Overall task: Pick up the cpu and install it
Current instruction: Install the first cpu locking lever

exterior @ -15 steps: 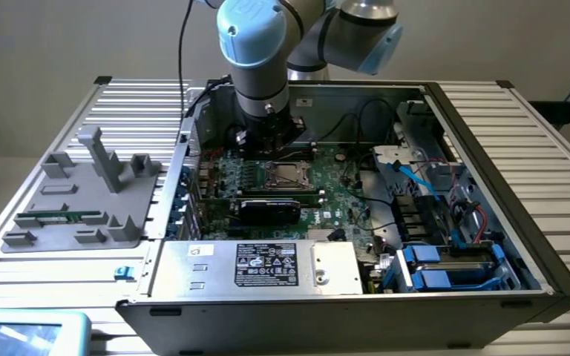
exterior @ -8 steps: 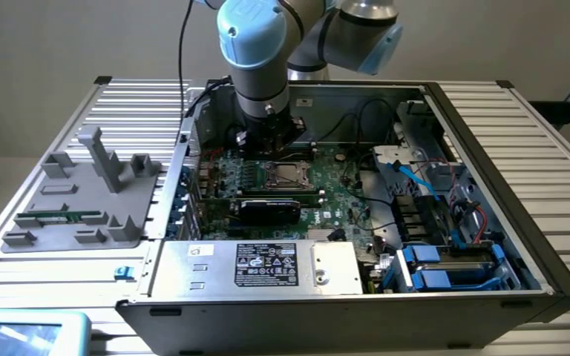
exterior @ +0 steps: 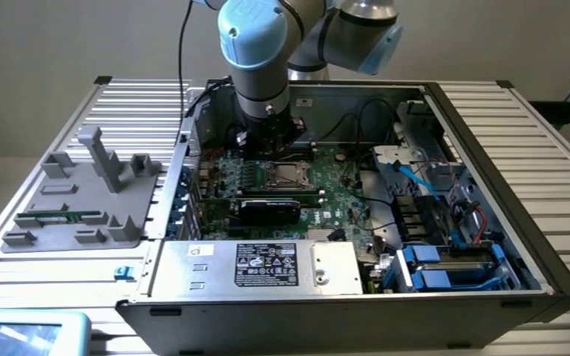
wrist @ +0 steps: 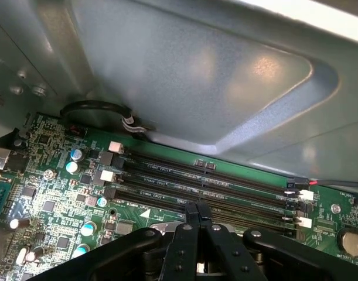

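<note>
My gripper reaches down into the open computer case, just behind the square metal-framed socket on the green motherboard. In the wrist view its black fingers meet at the tips, so the gripper is shut with nothing showing between them. It hovers close over the board beside the long black memory slots. The socket's centre looks grey, and I cannot tell whether the cpu lies in it.
A grey fixture tray holding a green memory stick sits at the exterior view's left, outside the case. A black card, the silver power supply and blue drive caddies crowd the case. The case's metal wall rises close behind the slots.
</note>
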